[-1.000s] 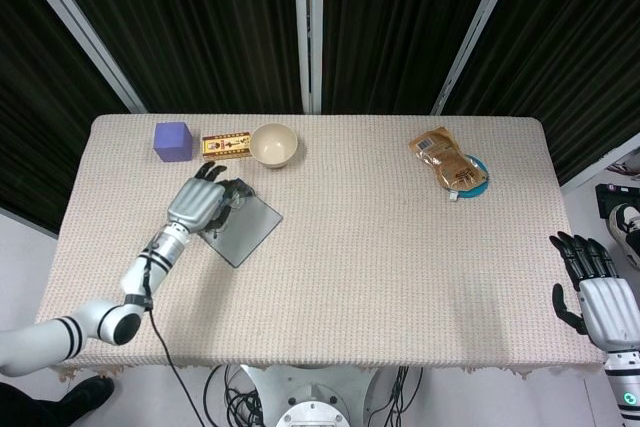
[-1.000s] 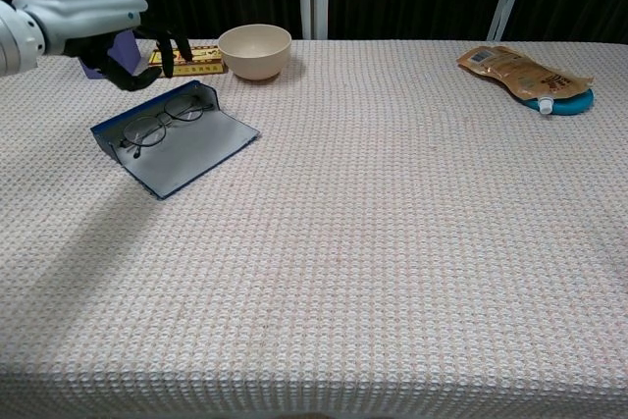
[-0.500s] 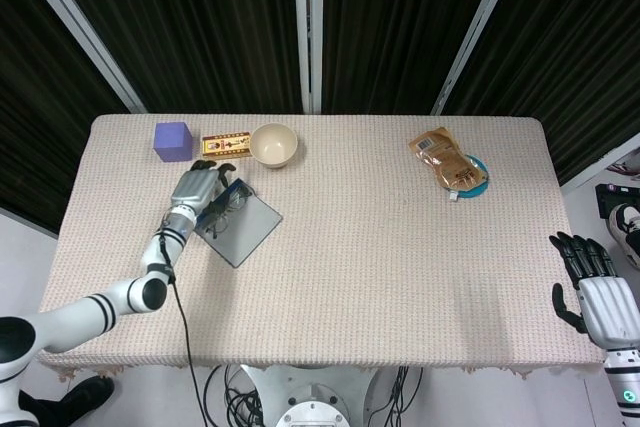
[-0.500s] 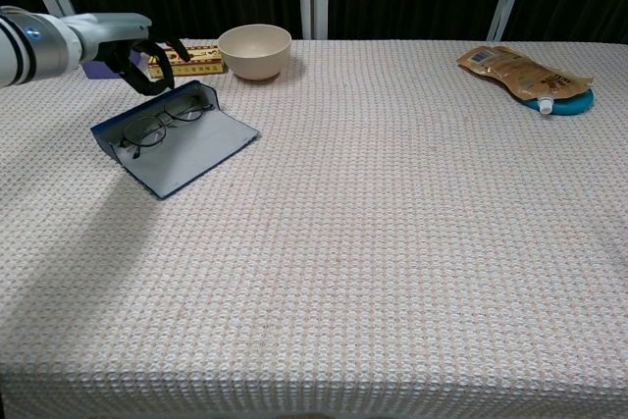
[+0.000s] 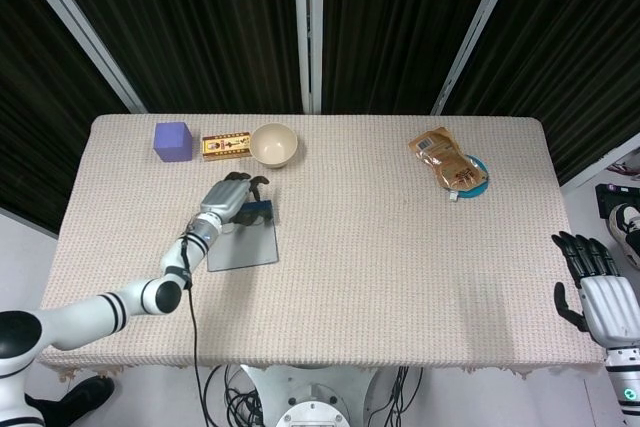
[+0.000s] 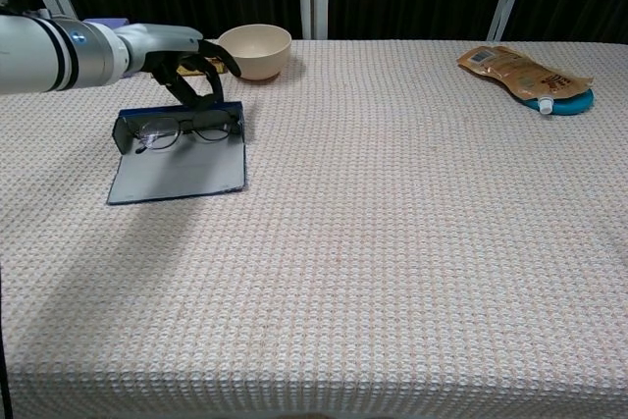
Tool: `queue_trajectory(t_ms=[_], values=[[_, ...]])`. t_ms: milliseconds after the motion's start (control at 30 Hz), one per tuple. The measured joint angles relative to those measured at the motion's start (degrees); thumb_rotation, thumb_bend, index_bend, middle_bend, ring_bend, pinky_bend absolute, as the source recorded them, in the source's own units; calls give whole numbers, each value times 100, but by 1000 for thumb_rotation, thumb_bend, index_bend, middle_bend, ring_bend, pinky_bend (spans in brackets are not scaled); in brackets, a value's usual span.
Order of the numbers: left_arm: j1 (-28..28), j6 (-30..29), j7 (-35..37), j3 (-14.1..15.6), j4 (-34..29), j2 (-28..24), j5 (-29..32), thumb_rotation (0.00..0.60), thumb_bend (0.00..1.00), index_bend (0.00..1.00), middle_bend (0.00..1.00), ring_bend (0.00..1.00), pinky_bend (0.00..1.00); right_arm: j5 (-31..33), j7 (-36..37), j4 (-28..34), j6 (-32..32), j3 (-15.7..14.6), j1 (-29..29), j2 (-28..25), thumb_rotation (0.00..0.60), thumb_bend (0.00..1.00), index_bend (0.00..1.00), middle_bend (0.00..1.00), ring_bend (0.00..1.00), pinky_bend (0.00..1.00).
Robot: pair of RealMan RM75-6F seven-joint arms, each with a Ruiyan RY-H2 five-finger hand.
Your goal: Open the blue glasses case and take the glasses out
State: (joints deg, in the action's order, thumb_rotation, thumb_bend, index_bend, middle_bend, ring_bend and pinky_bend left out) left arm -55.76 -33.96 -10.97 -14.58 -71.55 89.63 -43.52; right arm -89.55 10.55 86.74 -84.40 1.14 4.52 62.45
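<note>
The blue glasses case [image 6: 177,159] lies open on the table's left side, its flap [image 5: 243,245] spread flat toward the front. The glasses [image 6: 186,130] lie folded inside, against the case's far wall. My left hand [image 6: 186,71] hovers over the case's far edge, and its dark fingers [image 6: 211,93] curl down onto that wall near the right end. In the head view the left hand [image 5: 232,197] covers the tray part of the case. My right hand [image 5: 600,292] hangs past the table's right front corner, fingers apart and holding nothing.
A cream bowl [image 6: 254,50] stands just behind the case, with a yellow box [image 5: 226,145] and a purple cube [image 5: 173,141] to its left. A brown pouch [image 6: 525,71] lies on a blue disc [image 5: 478,179] at the far right.
The case has swung from lying diagonal to lying square with the table and has shifted right. My left hand has moved right and down onto its far wall. The right hand has stayed put.
</note>
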Motion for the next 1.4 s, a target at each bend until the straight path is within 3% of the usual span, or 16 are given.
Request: queue_trajectory(t_ms=[200, 367, 500, 933, 1400], values=[[97, -358, -27, 189, -537, -153, -756, 600, 481, 214, 306, 78, 0, -4, 10, -12, 37, 13, 33, 10, 600, 588, 0, 79, 0, 0], [197, -924, -445, 435, -413, -124, -996, 600, 478, 258, 300, 78, 0, -44, 1, -4, 50, 15, 62, 25, 600, 589, 0, 79, 0, 0], [282, -1039, -527, 540, -188, -1, -1021, 600, 461, 280, 300, 78, 0, -44, -8, 3, 42, 10, 57, 33, 600, 588, 0, 79, 0, 0], [365, -1138, -609, 591, 398, 459, -1096, 600, 411, 341, 324, 99, 0, -34, -8, 8, 10, -6, 22, 31, 600, 589, 0, 79, 0, 0], [382, -993, -583, 493, 492, 483, -1055, 600, 477, 408, 362, 122, 0, 4, -43, 28, 72, 11, 52, 28, 600, 587, 0, 79, 0, 0]])
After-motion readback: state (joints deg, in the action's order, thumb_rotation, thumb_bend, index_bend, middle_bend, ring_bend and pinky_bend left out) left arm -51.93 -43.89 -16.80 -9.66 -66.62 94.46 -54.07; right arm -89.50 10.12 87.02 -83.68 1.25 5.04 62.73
